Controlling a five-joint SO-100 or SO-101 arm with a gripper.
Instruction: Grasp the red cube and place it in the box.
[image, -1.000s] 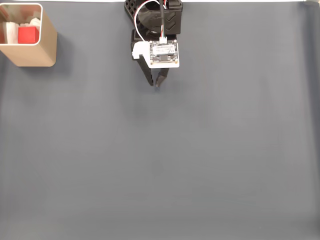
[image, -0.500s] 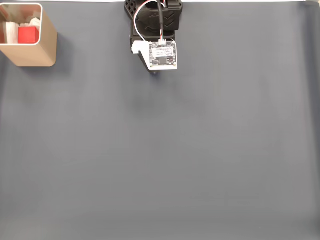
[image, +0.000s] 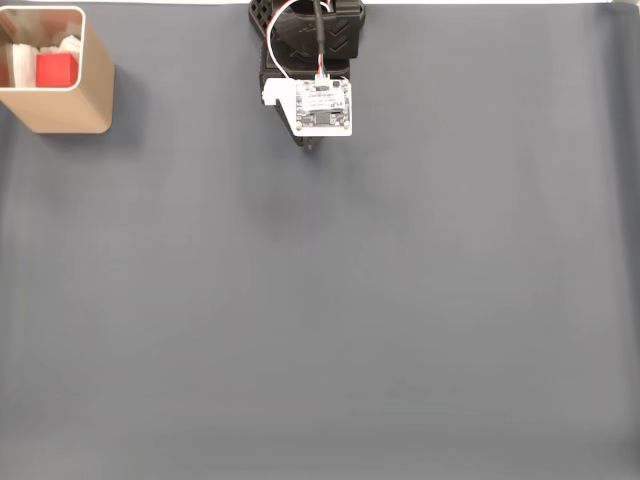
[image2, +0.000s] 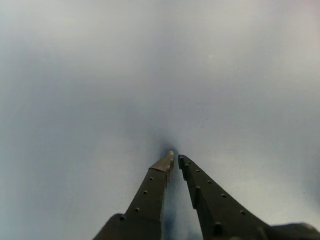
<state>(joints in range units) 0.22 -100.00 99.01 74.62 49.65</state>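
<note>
Red cube (image: 56, 70) inside box (image: 88, 95). Jaws nearly together, empty, tips just above grey mat (image: 400, 300).

Your surface: a plain blue-grey mat (image: 380, 300) covering nearly all you see in the fixed view | top edge: a thin white strip (image: 480, 3) runs along it; a faint fold shows near the right side | light: even and soft; wrist view gives you the same grey, blurred and paler
</note>
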